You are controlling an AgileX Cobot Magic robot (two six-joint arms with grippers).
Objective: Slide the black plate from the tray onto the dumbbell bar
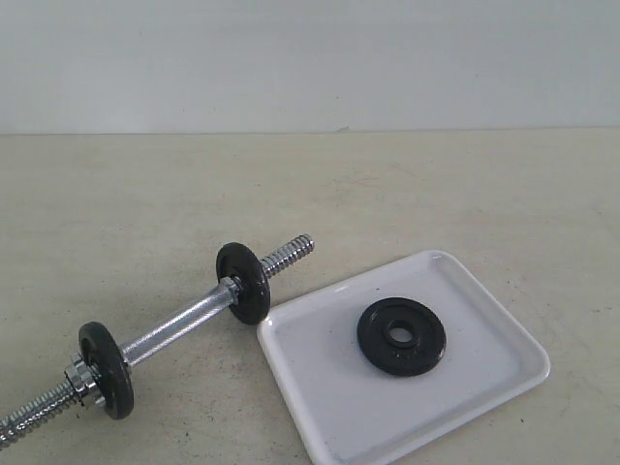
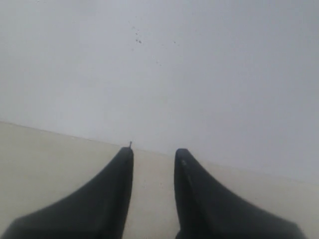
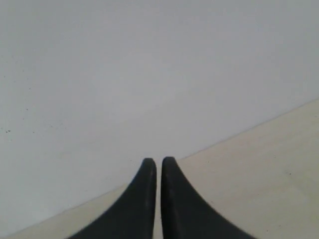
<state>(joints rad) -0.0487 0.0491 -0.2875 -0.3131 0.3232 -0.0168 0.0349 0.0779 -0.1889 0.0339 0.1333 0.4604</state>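
- The left gripper (image 2: 153, 152) has its fingers apart, nothing between them.
- The right gripper (image 3: 158, 160) has its fingers together, empty.
- The black plate (image 1: 401, 336) lies flat in the tray (image 1: 320, 387), near the dumbbell bar (image 1: 179, 325), between neither pair of fingers.

The tray (image 1: 489, 380) is smooth, glossy white, plastic or glazed ware; which, I cannot tell. On it the black plate (image 1: 401, 336) is metal with a dull, slightly grainy black coat. Just beside the tray, the dumbbell bar (image 1: 184, 322) is bright chrome steel, threaded at its ends, with matt black discs (image 1: 243, 283). Under the tray the table (image 1: 145, 194) is pale, matt and faintly speckled. The left gripper (image 2: 153, 157) and right gripper (image 3: 158, 163) have smooth matt black fingers.
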